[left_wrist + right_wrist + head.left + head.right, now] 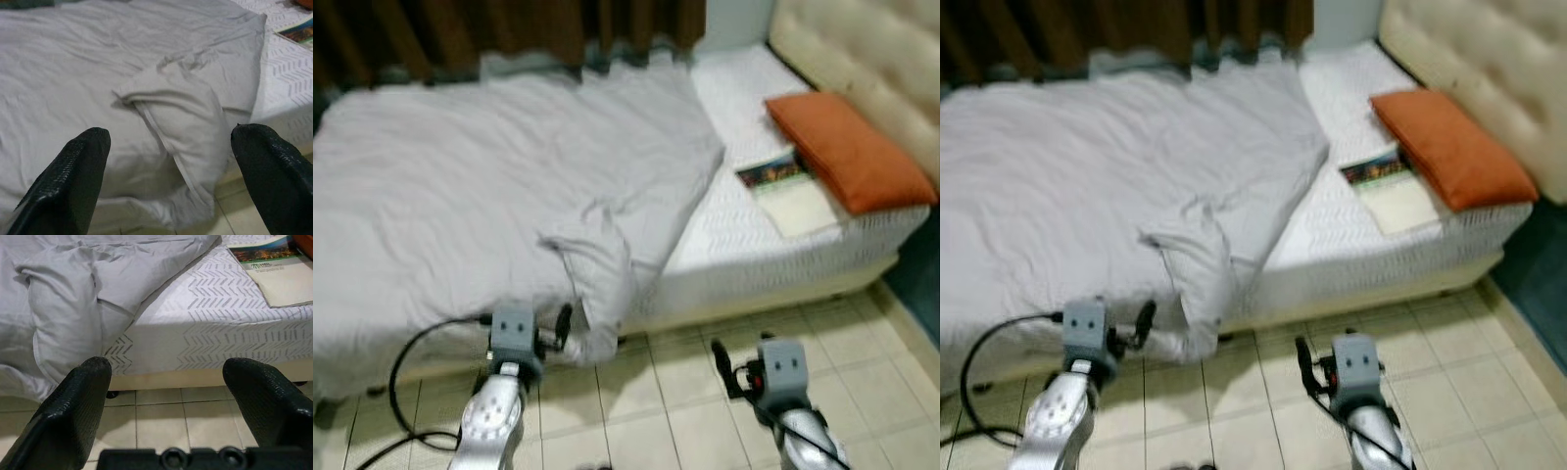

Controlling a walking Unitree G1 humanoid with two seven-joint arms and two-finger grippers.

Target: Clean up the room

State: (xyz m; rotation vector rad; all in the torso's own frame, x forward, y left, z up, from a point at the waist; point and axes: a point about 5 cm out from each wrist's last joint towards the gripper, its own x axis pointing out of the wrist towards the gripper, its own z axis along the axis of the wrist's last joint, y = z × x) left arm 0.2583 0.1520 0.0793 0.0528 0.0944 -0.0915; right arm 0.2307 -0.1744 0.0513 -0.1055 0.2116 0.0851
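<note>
Bed point(773, 264): fills the upper scene; white patterned sheet bare on the side toward 2 o'clock, cream padded headboard point(862, 59) at the far right.
Duvet point(480, 186): pale grey and rumpled, covering the bed from 9 to 12 o'clock; one folded corner point(597, 294) hangs over the near edge down to the tiled floor point(675, 392).
Pillow point(847, 147): orange, at 2 o'clock, lying against the headboard.
Book point(783, 186): on the bare sheet, touching the pillow's near side, colourful strip along its top.
Curtain point(509, 29): dark brown, behind the bed at 11 o'clock.
Left gripper point(563, 328): at 7 o'clock, just beside the hanging duvet corner; fingers spread wide, nothing between them.
Right gripper point(722, 364): at 5 o'clock, over the tiles, facing the bed's side; fingers wide apart, empty.
Cable point(411, 362): black, looping from the left arm at 8 o'clock.
</note>
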